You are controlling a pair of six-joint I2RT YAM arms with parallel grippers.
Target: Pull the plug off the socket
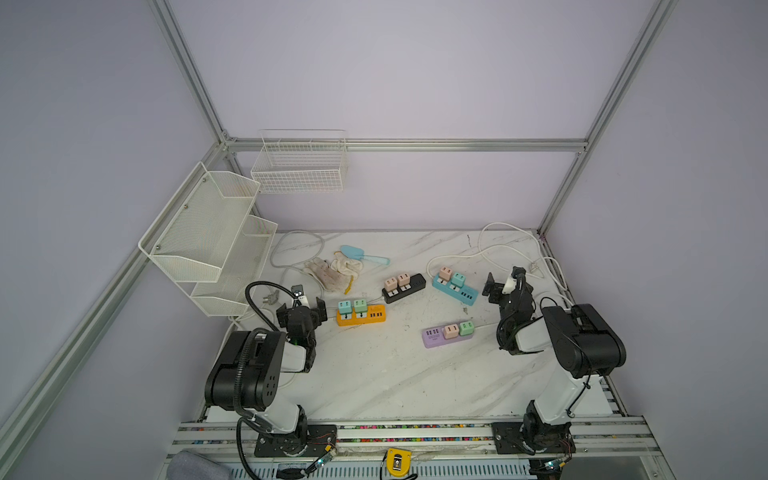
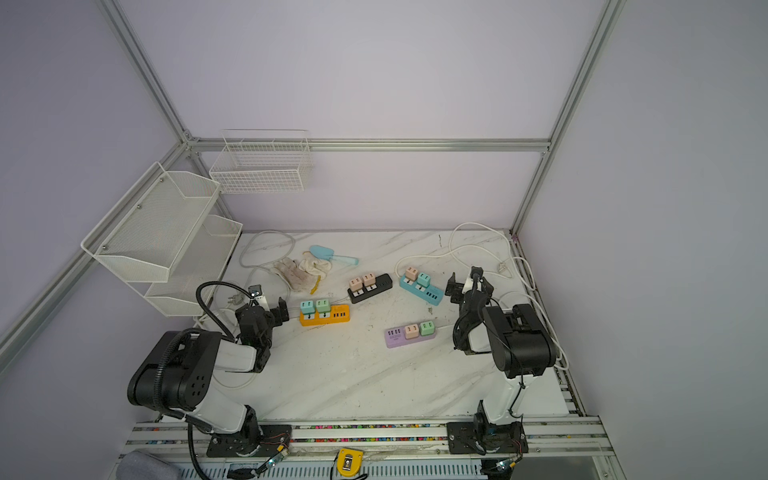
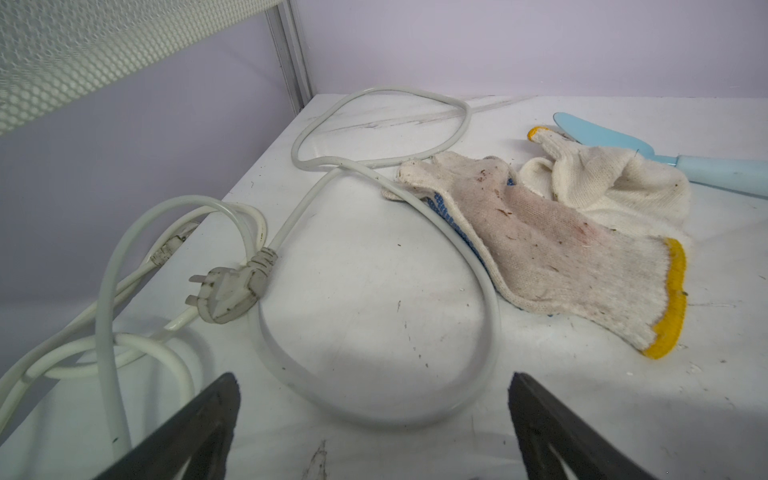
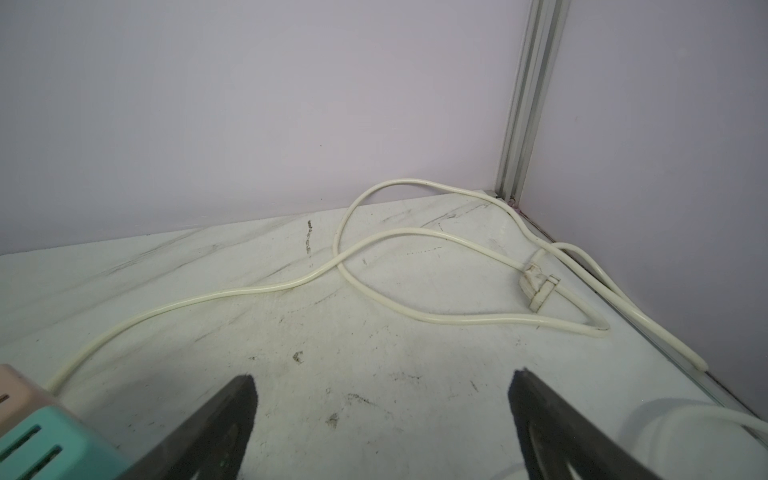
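Observation:
Several socket strips lie on the marble table, each with two cube plugs pushed in. The orange strip [image 1: 360, 316] [image 2: 325, 318] carries a teal plug [image 1: 344, 307] and a green one [image 1: 360, 306]. Behind it lie a black strip [image 1: 405, 289] and a blue strip [image 1: 455, 291]; a purple strip [image 1: 446, 336] lies nearer the front. My left gripper [image 1: 301, 309] [image 3: 374, 386] stands open just left of the orange strip, over a white cable. Beside the blue strip my right gripper [image 1: 505, 286] [image 4: 384, 382] is open and empty, with that strip's teal plug [image 4: 41, 444] at the frame's corner.
Two dirty work gloves [image 1: 332, 270] [image 3: 561, 249] and a light blue scoop [image 1: 363, 254] lie at the back left. Loose white cables with wall plugs [image 3: 226, 293] [image 4: 540, 286] trail along both sides. A mesh shelf [image 1: 208, 241] and a wire basket [image 1: 299, 166] hang at the left.

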